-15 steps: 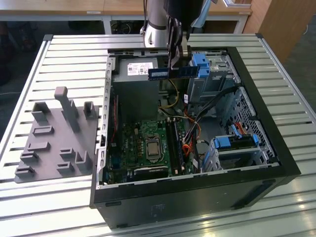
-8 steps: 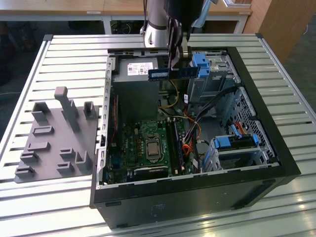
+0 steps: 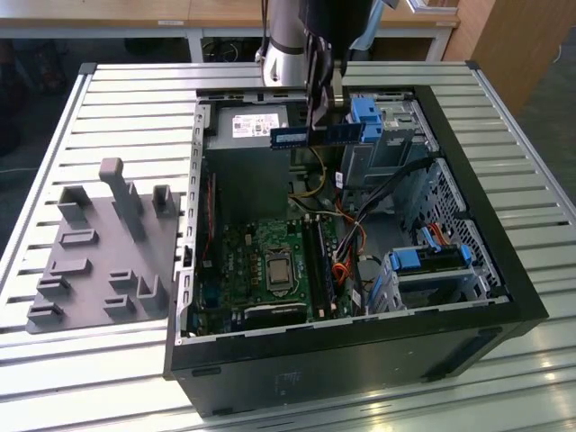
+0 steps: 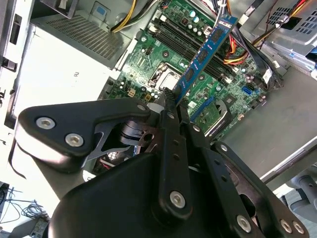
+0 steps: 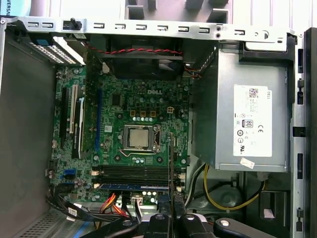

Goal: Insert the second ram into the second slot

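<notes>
Side's off the case (image 3: 360, 369), so straight down to the motherboard (image 3: 243, 261) is wide open. Tight spot is the memory slots (image 3: 317, 256): orange cables (image 3: 342, 268) crowd them on the exterior view's right, CPU socket (image 3: 274, 268) on the other side. Power supply (image 3: 252, 126) and drive cages (image 3: 396, 135) wall off one end. The gripper (image 3: 312, 126), jaws clamped on the second ram (image 3: 290, 137), hangs clear above them.

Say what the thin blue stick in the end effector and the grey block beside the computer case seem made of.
The thin blue memory stick: apparently circuit board, glossy blue laminate carrying a row of dark chips. The grey pegged block: probably matte plastic, uniformly dull with no glints; painted metal cannot be ruled out.
</notes>
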